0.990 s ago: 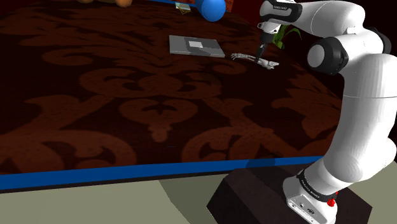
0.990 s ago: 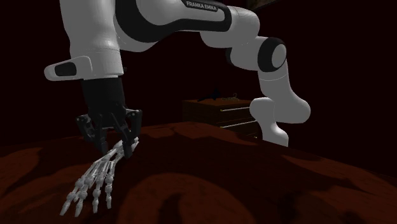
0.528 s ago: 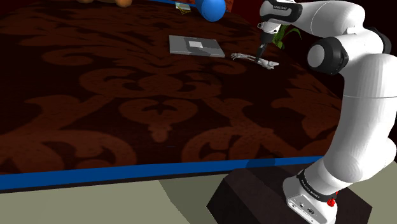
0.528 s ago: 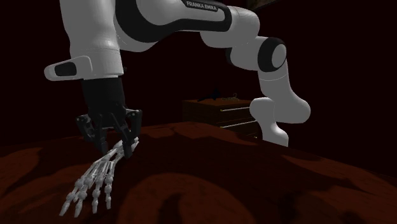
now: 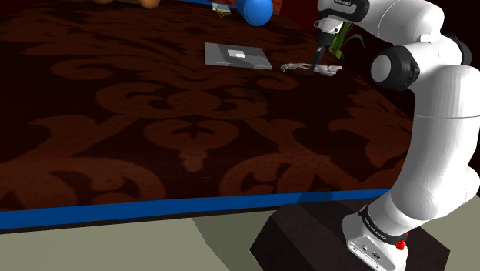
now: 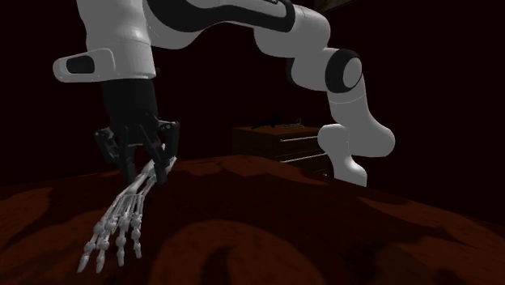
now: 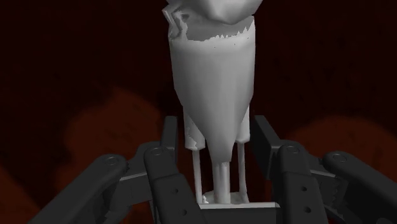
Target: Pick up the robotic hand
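One gripper (image 5: 316, 63) in use, its jaws clenched on the wrist end of the white skeletal hand (image 5: 309, 68).

Shoulder view: the hand sits at 1 o'clock from the middle of the picture, over the far part of the dark red patterned table (image 5: 192, 115). A flat grey slab (image 5: 237, 55) lies on the table at 9 o'clock from the hand, near it but apart. A blue ball (image 5: 256, 9) stands at 1 o'clock from the slab. Green leaves (image 5: 339, 38) show just behind the gripper.

Second exterior view: the gripper (image 6: 146, 172) points down. The hand (image 6: 121, 223) slopes away from it toward 7 o'clock, wrist end high and fingertips low. Whether the fingertips touch the table (image 6: 283, 235) cannot be told. A dark chest of drawers (image 6: 283, 144) stands at 3 o'clock from the gripper, well apart.

Wrist view: the two black fingers (image 7: 168, 184) close from either side on the thin rods at the base of the hand (image 7: 213, 95), and its pale forearm cone widens away from the gripper (image 7: 219, 194).
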Tool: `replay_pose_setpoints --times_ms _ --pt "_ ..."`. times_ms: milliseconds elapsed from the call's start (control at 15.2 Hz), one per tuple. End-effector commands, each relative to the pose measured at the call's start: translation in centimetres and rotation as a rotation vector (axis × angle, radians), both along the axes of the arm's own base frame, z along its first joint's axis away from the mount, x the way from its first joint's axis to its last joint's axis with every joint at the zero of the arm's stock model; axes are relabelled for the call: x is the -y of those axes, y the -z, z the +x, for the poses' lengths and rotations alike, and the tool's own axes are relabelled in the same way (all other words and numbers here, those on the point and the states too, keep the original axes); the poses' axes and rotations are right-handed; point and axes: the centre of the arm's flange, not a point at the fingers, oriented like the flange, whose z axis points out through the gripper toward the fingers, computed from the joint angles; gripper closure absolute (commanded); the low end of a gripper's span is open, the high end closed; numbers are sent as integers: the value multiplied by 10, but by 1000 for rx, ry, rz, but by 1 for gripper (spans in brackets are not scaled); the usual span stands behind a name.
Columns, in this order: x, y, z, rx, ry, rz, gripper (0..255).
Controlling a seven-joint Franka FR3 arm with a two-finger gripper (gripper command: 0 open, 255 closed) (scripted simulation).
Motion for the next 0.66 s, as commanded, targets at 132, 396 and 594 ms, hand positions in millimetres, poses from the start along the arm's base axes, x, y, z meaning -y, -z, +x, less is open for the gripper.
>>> replay_pose_setpoints --times_ms 132,396,594 --pt "0 -22 0 0 0 0 255" --pt "0 -43 0 0 0 0 255" --pt "0 -49 0 0 0 0 255"
